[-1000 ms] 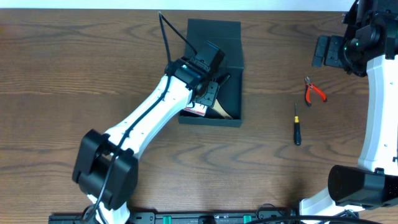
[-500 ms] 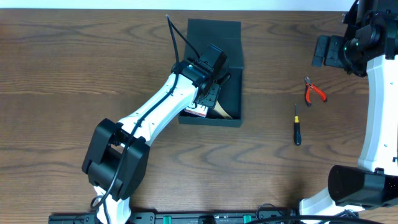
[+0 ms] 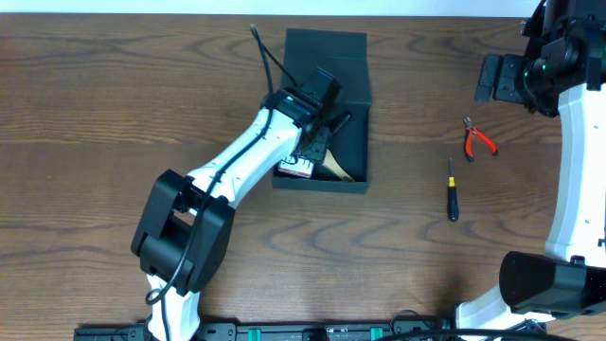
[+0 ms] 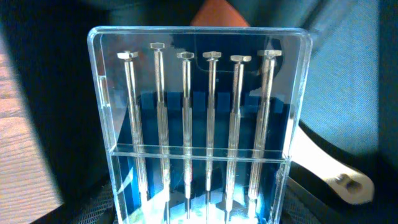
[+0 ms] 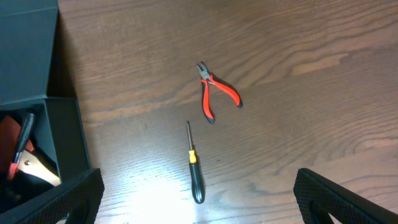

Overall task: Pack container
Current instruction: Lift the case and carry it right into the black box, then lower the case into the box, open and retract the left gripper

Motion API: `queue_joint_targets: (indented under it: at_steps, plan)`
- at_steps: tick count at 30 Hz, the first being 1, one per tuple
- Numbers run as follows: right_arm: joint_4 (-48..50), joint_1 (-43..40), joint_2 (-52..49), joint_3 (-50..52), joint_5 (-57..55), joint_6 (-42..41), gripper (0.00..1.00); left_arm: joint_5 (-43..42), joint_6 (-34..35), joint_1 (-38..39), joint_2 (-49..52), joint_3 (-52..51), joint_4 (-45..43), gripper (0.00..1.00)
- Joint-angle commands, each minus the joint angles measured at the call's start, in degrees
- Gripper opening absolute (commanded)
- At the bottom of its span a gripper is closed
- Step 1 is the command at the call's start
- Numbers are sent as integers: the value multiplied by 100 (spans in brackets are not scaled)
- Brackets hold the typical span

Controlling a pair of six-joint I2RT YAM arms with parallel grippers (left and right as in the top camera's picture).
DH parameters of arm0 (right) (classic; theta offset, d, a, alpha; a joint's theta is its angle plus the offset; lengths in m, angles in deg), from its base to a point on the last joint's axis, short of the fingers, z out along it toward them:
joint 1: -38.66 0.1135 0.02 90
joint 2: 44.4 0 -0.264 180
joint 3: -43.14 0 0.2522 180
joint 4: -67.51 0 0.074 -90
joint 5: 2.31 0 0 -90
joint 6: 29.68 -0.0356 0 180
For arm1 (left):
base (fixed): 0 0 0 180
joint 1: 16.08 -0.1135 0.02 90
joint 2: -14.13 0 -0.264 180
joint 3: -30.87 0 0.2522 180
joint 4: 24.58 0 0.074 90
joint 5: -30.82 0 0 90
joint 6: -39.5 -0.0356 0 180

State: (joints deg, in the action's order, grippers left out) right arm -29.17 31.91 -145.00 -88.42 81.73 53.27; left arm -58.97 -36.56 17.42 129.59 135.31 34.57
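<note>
with left gripper [image 3: 319, 142] clamped on the bit case [image 4: 199, 118], lower flat onto the bare 9 o'clock side of the box [image 3: 356, 133], off the wooden handle [image 4: 329, 174]; right gripper [image 5: 199, 186] spread wide, empty

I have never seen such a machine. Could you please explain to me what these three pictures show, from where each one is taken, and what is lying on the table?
These are two robot arms at a wooden table. Each arm ends in a two-finger pincer with a small camera beside it. One picture is taken from above the table. The other two come from those wrist cameras.

From above, the left arm reaches into the dark container, whose flap lid is open. The left pincer appears to hold a clear case of six silver bits, which fills the left wrist picture.

The right pincer is open and empty. Its camera looks down on red pliers and a small screwdriver lying on the table.
</note>
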Motion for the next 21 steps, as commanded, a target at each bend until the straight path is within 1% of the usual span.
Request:
queue_joint_targets:
  at_steps: [1,7,21]
  plan:
    - [-7,2,50,-48,17,-63,99,44,142,-223,42,149,0,62]
    - [-7,2,50,-48,17,-63,99,42,144,-382,42,149,-4,62]
    - [-7,2,52,-48,17,-63,99,-127,142,-354,42,149,-9,63]
